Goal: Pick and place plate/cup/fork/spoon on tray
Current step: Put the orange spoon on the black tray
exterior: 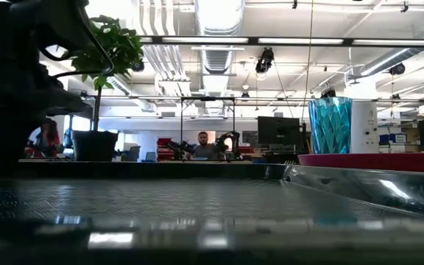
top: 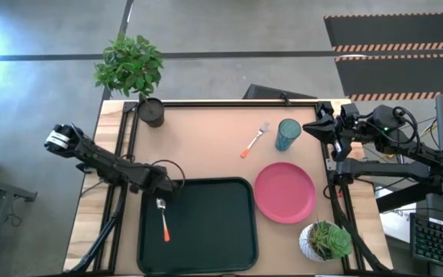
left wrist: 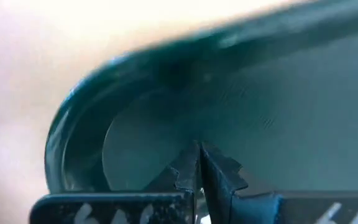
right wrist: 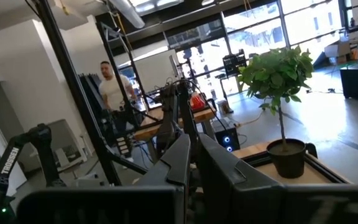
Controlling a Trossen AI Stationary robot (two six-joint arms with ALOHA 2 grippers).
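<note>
While the spoon (top: pixel 162 218) lies inside the tray (top: pixel 237 231) near its left rim, your left gripper (top: pixel 169 185) sits low over the tray's far-left corner, jaws pressed together on nothing, and the right gripper (top: pixel 311 128) waits at the table's (top: pixel 198 142) right edge, its jaws likewise closed and empty. Lift straight up before you swing, or the fingers could clip the raised rim and shove the tray into the plate (top: pixel 284 192), which lies just beside it. The fork (top: pixel 255 139) is thin, flat metal with an orange handle, likely to skid on the smooth table. The cup (top: pixel 288 134), a ribbed translucent teal tumbler beside the fork, could tip if nudged.
</note>
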